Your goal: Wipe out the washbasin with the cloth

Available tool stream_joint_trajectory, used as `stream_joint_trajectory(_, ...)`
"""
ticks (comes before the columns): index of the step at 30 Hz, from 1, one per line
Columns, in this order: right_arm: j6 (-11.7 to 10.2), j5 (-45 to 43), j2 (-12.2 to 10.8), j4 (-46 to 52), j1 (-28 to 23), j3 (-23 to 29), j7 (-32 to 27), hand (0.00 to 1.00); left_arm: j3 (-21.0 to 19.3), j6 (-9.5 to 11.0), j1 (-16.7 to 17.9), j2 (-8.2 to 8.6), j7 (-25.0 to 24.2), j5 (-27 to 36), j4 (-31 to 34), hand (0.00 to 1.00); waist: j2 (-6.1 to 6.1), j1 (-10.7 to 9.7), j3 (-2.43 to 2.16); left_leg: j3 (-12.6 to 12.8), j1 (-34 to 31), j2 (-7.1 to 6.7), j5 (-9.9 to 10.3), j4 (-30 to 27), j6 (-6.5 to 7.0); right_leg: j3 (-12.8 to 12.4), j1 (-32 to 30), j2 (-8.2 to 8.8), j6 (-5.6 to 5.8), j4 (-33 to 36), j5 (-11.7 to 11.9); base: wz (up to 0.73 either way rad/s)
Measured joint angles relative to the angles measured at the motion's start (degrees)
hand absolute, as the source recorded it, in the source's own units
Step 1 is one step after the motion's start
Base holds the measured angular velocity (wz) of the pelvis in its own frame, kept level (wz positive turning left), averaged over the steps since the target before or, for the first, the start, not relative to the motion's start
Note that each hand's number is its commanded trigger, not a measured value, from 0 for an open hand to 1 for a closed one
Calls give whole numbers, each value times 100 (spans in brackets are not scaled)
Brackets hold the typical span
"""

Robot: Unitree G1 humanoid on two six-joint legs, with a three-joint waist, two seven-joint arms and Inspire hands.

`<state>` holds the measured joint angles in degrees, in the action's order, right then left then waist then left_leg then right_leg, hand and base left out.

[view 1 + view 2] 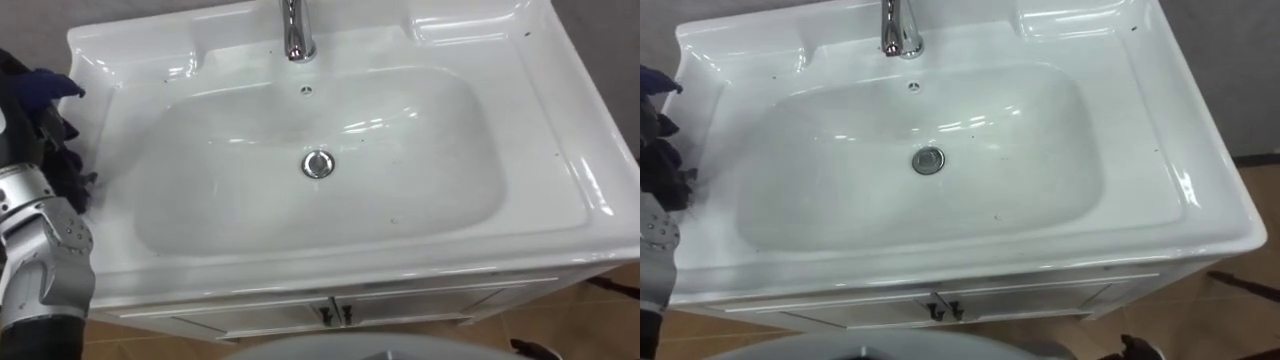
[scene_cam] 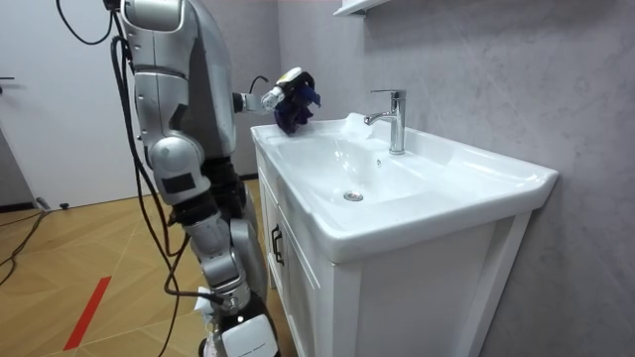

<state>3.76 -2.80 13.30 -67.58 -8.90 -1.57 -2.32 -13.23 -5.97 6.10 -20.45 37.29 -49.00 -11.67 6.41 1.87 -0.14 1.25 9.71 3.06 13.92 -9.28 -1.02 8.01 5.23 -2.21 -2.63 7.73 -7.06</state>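
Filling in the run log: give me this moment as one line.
stance: standing at basin | left hand: shut on cloth | cloth: by basin's left rim | dark specks: few, inside basin

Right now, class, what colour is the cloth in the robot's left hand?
Dark blue; the cloth shows best in the room view.

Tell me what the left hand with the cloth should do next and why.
Probably sweep the left hand and its dark cloth down into the basin: the cloth sits over the left rim, and dark specks dot the bowl.
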Motion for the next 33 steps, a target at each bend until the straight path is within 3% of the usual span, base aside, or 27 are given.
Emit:
stream_joint_trajectory(8,1,-5,0,1,-16,14,-4,0,1,-1,111,201,-9,1,-1,100,-7,-36,32,-1,-15,-13,-4,-2,8,5,-1,9,5,-1,-5,1)
stream_joint_trajectory(33,-11,-438,-11,29,-7,238,-2,0,11,2,225,219,-35,-51,-51,100,-30,-313,21,13,-7,-23,-6,-6,10,13,19,13,15,7,-11,0)
